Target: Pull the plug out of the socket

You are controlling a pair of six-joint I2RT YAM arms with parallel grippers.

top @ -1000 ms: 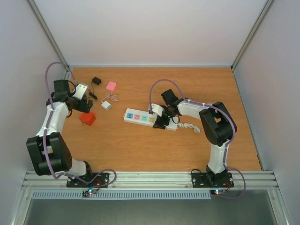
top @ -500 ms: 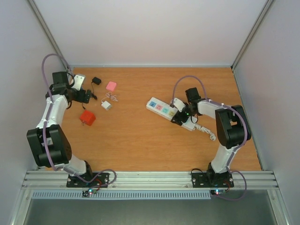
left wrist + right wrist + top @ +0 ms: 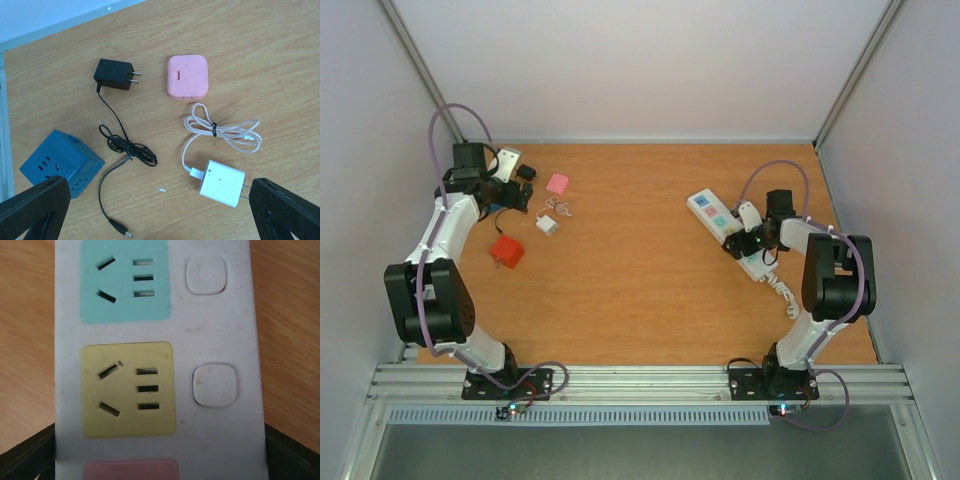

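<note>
Nearest the arm bases, at the right of the top view, the curly white cord (image 3: 783,292) trails toward the lower right from the near end of the socket (image 3: 708,208). The socket lies flat on the wooden table (image 3: 620,290), right of centre, set slantwise with its far end pointing to the upper left. The right gripper (image 3: 752,243) sits over its near half. In the right wrist view its dark fingers (image 3: 30,452) stand in the two lower corners, one against each long edge of the white strip, so the jaws are clamped across its width. That view shows a teal outlet face (image 3: 125,280) at the top, a yellow outlet face (image 3: 129,389) in the middle and the edge of a pink outlet face (image 3: 130,470) at the bottom. A white button (image 3: 214,385) sits right of the yellow one.

Well apart, left of centre, stands a red cube (image 3: 506,251). Beyond it lie a white charger (image 3: 548,225) with its coiled white cable (image 3: 222,132), a pink square block (image 3: 557,183) and a black adapter (image 3: 525,172) trailing a thin black lead (image 3: 125,150). A blue cube (image 3: 62,162) sits at the lower left of the left wrist view. The left gripper (image 3: 157,195) hovers over this group in the upper left of the top view, its fingers spread wide with nothing between them.
</note>
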